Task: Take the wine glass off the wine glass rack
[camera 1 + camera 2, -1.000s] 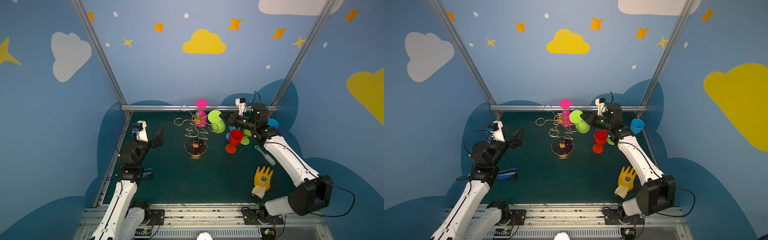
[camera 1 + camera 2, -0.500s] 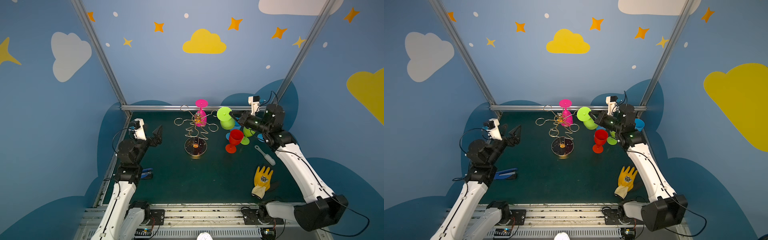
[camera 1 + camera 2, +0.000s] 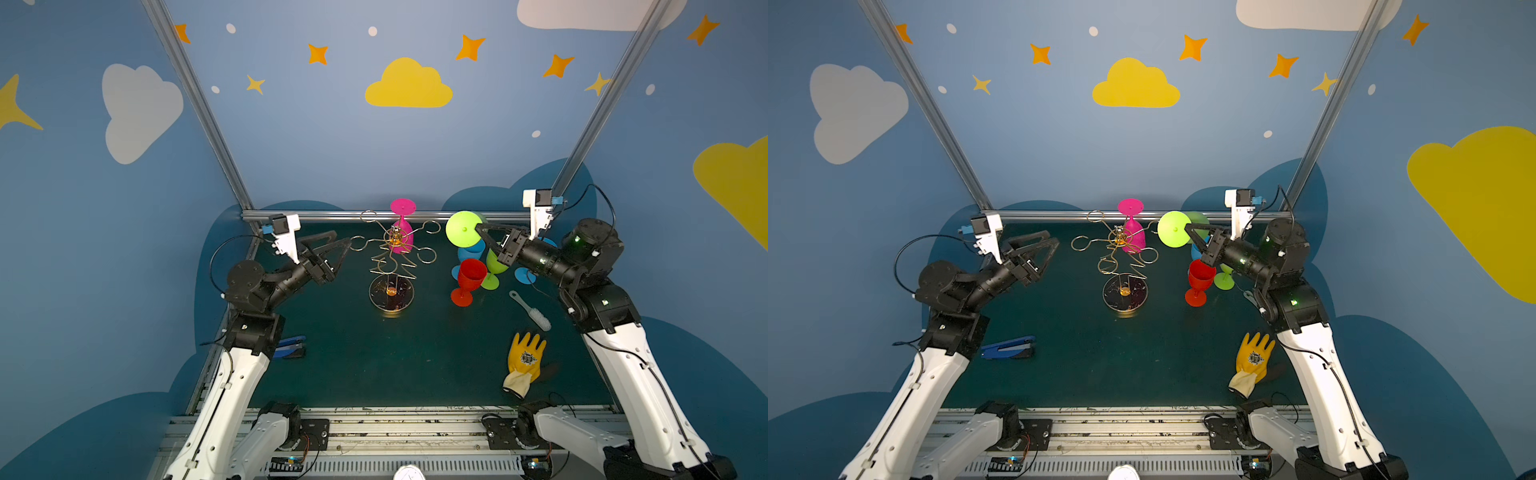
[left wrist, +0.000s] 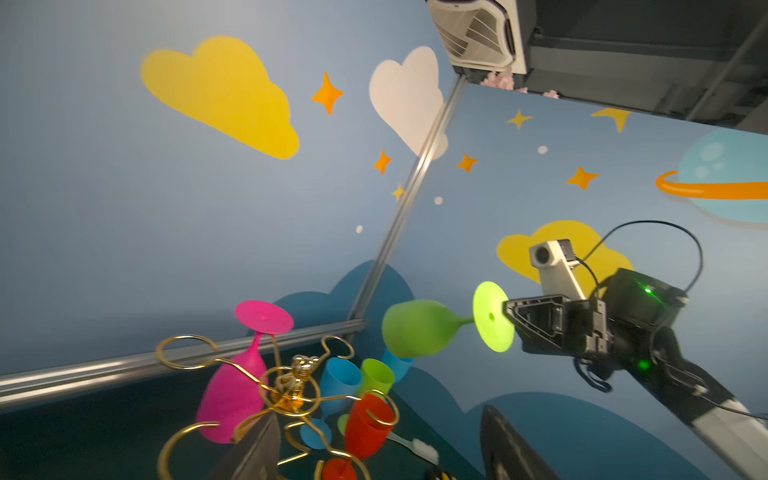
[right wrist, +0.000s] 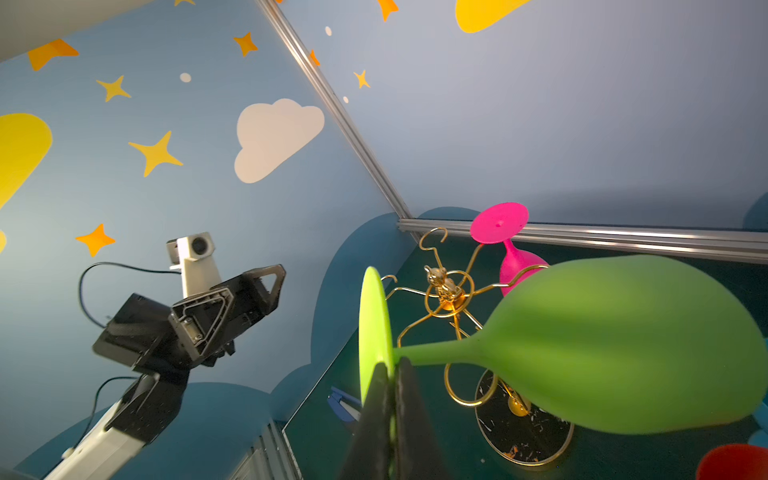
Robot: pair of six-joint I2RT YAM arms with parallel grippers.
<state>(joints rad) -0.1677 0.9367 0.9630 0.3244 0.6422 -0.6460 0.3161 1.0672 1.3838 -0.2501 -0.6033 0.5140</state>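
The gold wire wine glass rack [image 3: 392,266] [image 3: 1125,266] stands mid-table on its round dark base. A pink wine glass [image 3: 402,207] [image 4: 232,390] hangs upside down from a back arm. A green wine glass [image 3: 463,234] [image 5: 623,345] lies sideways in the air to the right of the rack, clear of its loops. My right gripper [image 3: 478,231] [image 5: 392,374] is shut on the edge of its foot disc. Left of the rack, my left gripper [image 3: 340,240] [image 3: 1050,241] is open and empty, close to a loop arm.
A red glass [image 3: 469,276], a second green glass [image 3: 494,266] and blue glasses [image 3: 471,251] stand below the held glass. A white brush [image 3: 532,311] and a yellow glove [image 3: 524,359] lie front right. A blue stapler [image 3: 291,347] lies front left.
My right gripper has carried the green glass to the right, away from the rack's arms. My left gripper has risen toward the rack and its jaws have narrowed somewhat.
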